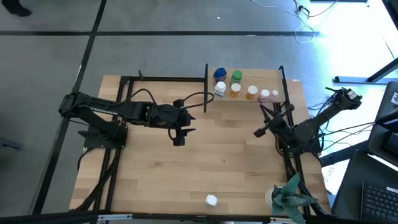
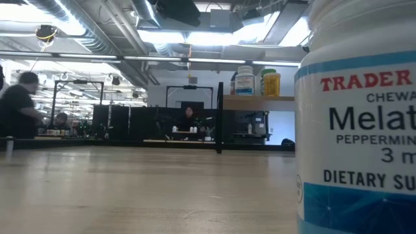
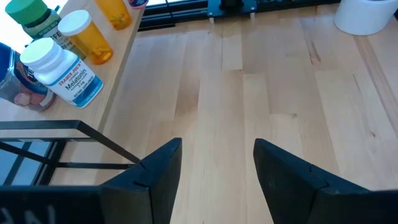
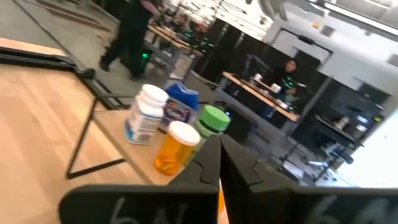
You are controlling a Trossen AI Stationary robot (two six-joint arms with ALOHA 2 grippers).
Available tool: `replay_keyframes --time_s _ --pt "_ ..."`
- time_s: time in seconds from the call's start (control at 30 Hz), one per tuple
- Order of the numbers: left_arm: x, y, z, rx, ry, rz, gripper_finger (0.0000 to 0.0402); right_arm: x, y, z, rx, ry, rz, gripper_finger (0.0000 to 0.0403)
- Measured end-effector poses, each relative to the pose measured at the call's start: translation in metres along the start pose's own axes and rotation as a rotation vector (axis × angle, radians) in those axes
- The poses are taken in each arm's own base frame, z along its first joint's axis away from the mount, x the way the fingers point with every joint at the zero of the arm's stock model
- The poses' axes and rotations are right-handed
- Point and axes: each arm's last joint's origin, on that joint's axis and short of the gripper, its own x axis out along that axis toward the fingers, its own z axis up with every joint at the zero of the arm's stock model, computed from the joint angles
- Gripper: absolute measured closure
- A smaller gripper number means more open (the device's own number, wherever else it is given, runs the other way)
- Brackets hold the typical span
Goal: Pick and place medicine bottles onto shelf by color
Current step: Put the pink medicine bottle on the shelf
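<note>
A: Where are the bottles?
B: I see most medicine bottles (image 1: 235, 84) on the shelf (image 1: 249, 98); one white bottle (image 1: 211, 200) lies at the near table edge.
A: Grippers?
B: My right gripper (image 1: 257, 132) is closed, empty. Left gripper (image 3: 214, 171) is half-open, empty, mid-table.

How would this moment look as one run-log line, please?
left end effector: open, empty, mid-table | right end effector: shut, empty, near shelf | one white bottle off shelf at table's front edge
</note>
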Motion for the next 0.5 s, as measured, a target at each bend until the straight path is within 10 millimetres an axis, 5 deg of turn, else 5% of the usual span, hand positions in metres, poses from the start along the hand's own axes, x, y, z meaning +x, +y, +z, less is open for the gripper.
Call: replay_keyframes --time_s 0.13,0.27,0.37,0.5 --pt "0.000 0.000 0.000 0.000 0.000 0.000 0.0208 -0.009 0.004 0.000 0.025 -0.059 0.121 0.0399" --pt "0.000 0.000 0.000 0.000 0.000 0.001 0.0208 -0.018 0.016 -0.008 0.086 -0.144 0.487 0.0400" --pt "0.000 0.000 0.000 -0.001 0.001 0.001 0.0208 -0.021 0.024 -0.025 0.119 -0.051 0.673 0.0400" --pt "0.000 0.000 0.000 -0.001 0.001 0.001 0.0208 -0.019 0.019 -0.042 0.184 0.130 0.671 0.0401"
